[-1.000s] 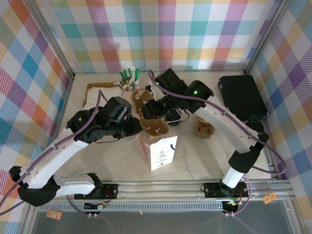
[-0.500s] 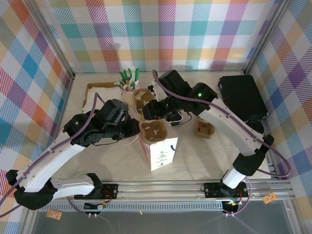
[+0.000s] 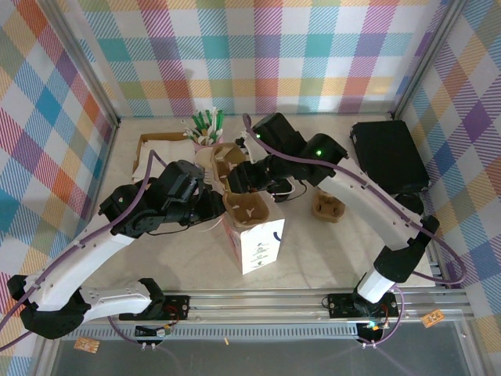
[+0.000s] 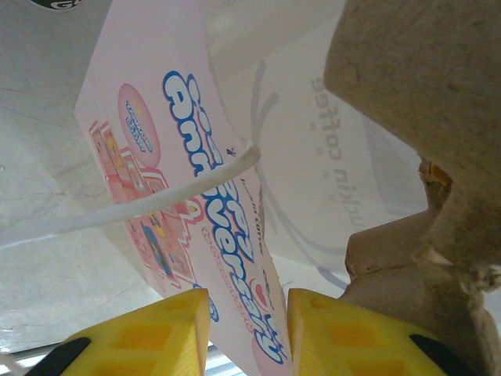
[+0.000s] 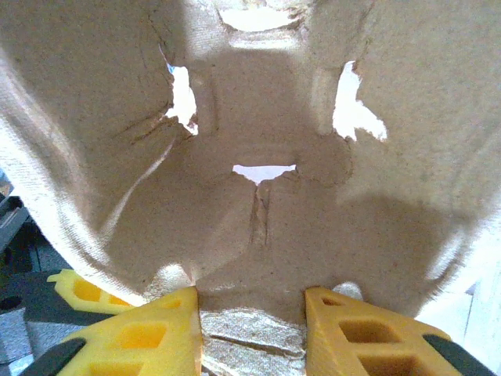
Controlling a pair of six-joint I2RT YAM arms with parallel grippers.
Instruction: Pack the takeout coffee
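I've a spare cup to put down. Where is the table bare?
Bare: the table right of the paper bag, nearer than the loose carrier; also left of the bag. Crowded: the middle, around the cup carrier at the bag's mouth.

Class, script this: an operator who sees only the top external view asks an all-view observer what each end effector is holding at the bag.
Operator: Is the left end effector gripping anything?
Observer: Yes. The left end effector pinches the edge of the paper bag wall.
Operator: And the right?
Observer: The right end effector clamps the rim of the pulp cup carrier.
Operator: What's on the bag wall the left one holds?
Observer: Blue lettering and pink graphics, with the white string handle crossing it.
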